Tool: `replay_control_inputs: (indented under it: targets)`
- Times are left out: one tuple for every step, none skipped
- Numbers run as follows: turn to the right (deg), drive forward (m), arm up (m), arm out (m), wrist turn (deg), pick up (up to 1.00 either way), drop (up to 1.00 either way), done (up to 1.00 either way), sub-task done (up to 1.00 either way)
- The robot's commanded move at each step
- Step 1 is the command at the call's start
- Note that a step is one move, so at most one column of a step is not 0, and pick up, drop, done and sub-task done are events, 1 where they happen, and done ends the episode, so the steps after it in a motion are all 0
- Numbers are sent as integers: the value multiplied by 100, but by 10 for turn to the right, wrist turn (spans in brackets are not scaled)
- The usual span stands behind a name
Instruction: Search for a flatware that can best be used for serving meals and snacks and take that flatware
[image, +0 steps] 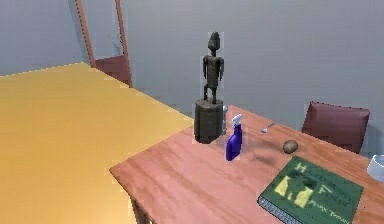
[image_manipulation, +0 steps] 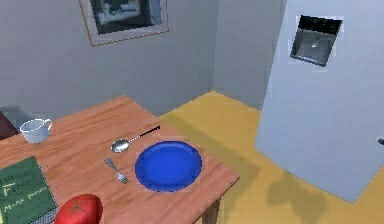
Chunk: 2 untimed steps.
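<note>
A round blue plate (image_manipulation: 168, 165) lies flat on the wooden table (image_manipulation: 90, 125) near its corner in the arm side view. Just beyond the plate a silver spoon (image_manipulation: 130, 140) rests on the tabletop, and a small fork (image_manipulation: 117, 171) lies at the plate's left side. In the forward view the same kind of wooden table (image: 190, 180) carries a thin silver piece of cutlery (image: 266, 128) near its far edge.
A dark statue (image: 211, 88), a blue spray bottle (image: 235, 138), a brownish lump (image: 290, 146), a green book (image: 312, 193) and a white cup (image: 376, 167) stand on the table, with chairs (image: 335, 124) behind. A white mug (image_manipulation: 35, 128), green book (image_manipulation: 25, 188), red object (image_manipulation: 80, 211), grey fridge (image_manipulation: 325, 90).
</note>
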Motion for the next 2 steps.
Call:
replay_control_inputs:
  targets:
    - [0,0,50,0,0,0,0,0,0]
    - [0,0,34,0,0,0,0,0,0]
